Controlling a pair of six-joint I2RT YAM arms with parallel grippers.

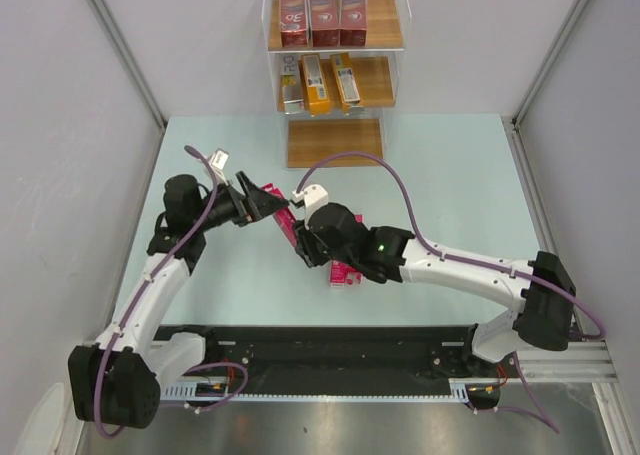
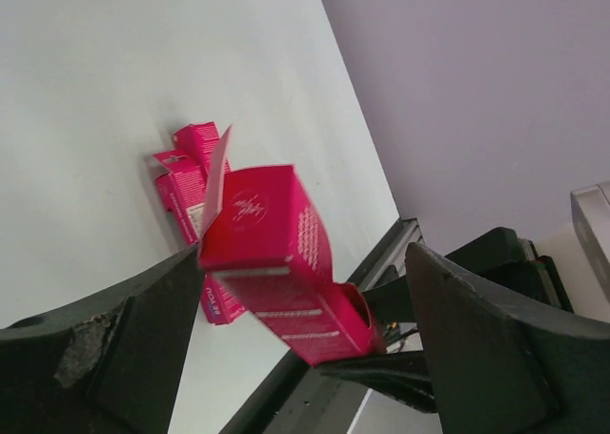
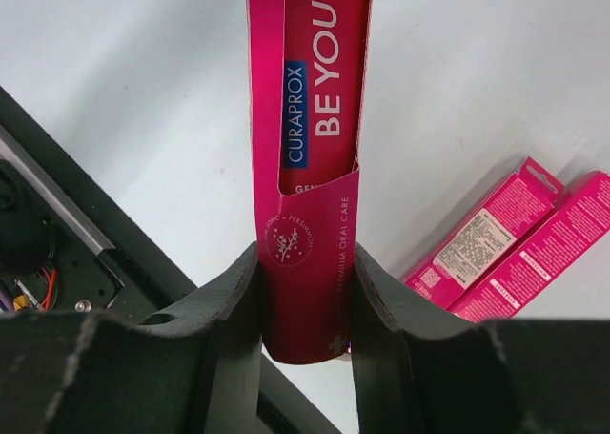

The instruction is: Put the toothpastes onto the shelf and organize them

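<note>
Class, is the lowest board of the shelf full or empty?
Empty: lowest board shows bare wood; cartons sit only on the boards above.

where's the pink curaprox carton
In the top view the pink Curaprox carton hangs over the table centre, clamped in the right pincer, its free end inside the open left pincer, two pink cartons lying nearby.

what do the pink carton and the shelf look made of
Pink carton: printed cardboard, slightly glossy, judging by its folded flap and creases. Shelf: boards look like matte light brown wood or veneer; walls are clear plastic, probably acrylic, being see-through.
</note>
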